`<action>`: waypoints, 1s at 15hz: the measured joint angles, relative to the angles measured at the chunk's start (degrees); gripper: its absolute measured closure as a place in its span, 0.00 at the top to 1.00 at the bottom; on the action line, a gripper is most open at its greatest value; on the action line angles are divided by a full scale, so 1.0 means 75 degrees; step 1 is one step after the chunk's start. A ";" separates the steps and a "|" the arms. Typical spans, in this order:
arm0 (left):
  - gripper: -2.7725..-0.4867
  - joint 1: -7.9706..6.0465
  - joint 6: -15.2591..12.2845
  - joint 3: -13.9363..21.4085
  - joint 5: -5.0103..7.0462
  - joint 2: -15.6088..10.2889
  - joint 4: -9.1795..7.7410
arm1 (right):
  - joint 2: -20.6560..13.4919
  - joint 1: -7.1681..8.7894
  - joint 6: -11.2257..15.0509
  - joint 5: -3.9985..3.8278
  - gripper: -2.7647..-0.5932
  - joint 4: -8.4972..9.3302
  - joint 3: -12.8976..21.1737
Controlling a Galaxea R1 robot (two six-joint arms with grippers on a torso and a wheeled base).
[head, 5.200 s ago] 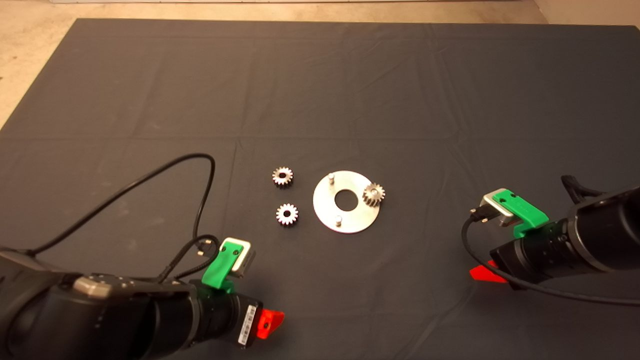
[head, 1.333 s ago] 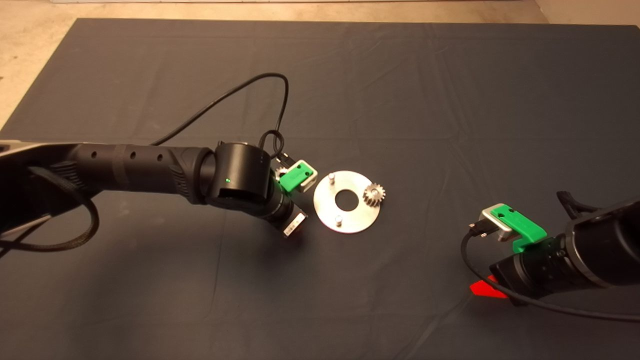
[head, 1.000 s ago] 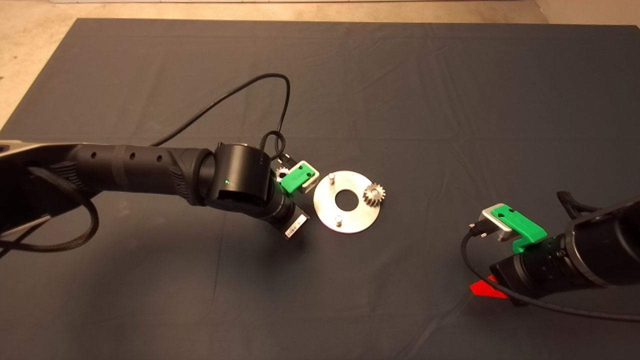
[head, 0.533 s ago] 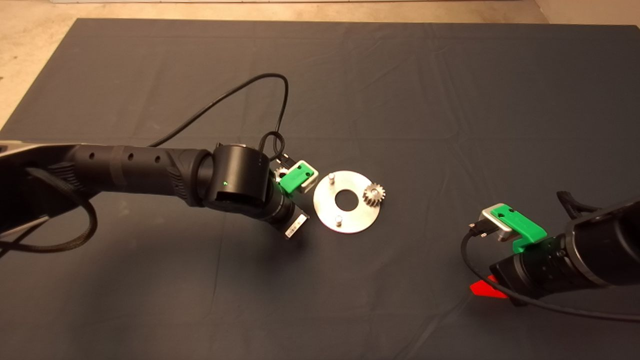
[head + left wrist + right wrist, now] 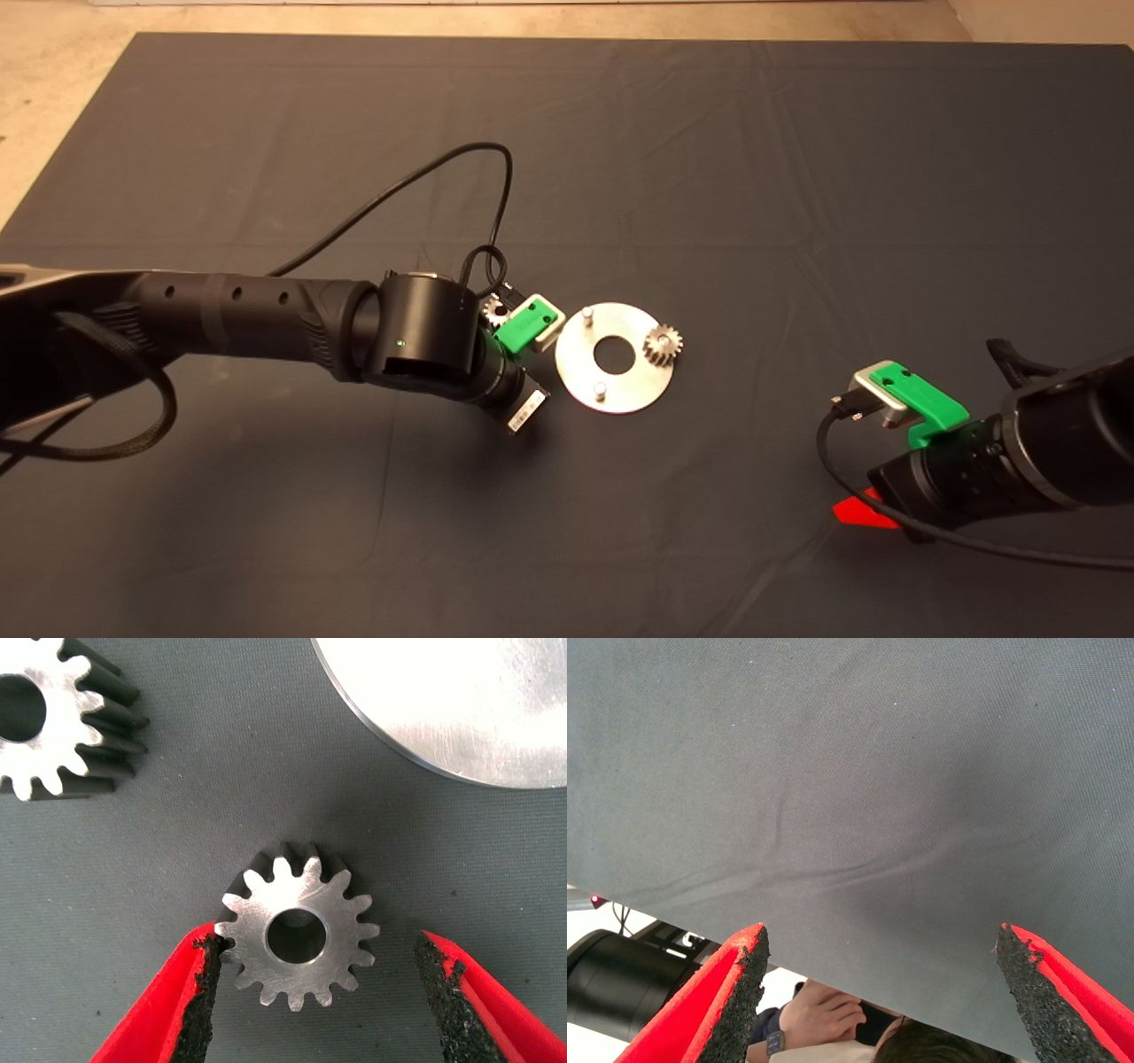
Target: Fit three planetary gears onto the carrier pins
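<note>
Head camera looks down on the mat [image 5: 709,177]; wrist cameras view it close.

Left gripper [image 5: 314,988] reaches mid-mat, fingers [image 5: 199,992] spread; right gripper [image 5: 881,992] waits, likewise spread.

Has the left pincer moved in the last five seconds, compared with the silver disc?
Yes. The left pincer went from the mat's lower left edge up beside the disc, now open around a loose gear.

No legible text, brand, number or sign is found in any view. A white label [image 5: 529,409] with dark print is carried on the left arm's wrist, just beside the disc [image 5: 629,390], but its characters are too small to be read.
</note>
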 joint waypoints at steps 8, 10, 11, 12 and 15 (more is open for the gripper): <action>0.26 0.0000 0.0000 0.0000 0.0008 0.0001 0.0075 | 0.0000 0.0002 -0.0003 0.0003 0.60 0.0000 0.0000; 0.25 0.0001 0.0000 0.0000 0.0008 0.0000 0.0089 | 0.0001 0.0000 0.0000 0.0003 0.60 0.0000 0.0000; 0.24 0.0002 0.0000 0.0000 0.0008 0.0000 0.0111 | 0.0001 0.0002 -0.0001 0.0003 0.60 0.0000 0.0000; 0.24 0.0002 0.0000 0.0000 0.0008 0.0003 0.0118 | 0.0000 0.0002 0.0000 0.0003 0.60 0.0000 0.0000; 0.22 0.0005 0.0000 0.0000 0.0005 -0.0001 0.0232 | 0.0000 0.0002 -0.0003 0.0003 0.60 0.0000 0.0000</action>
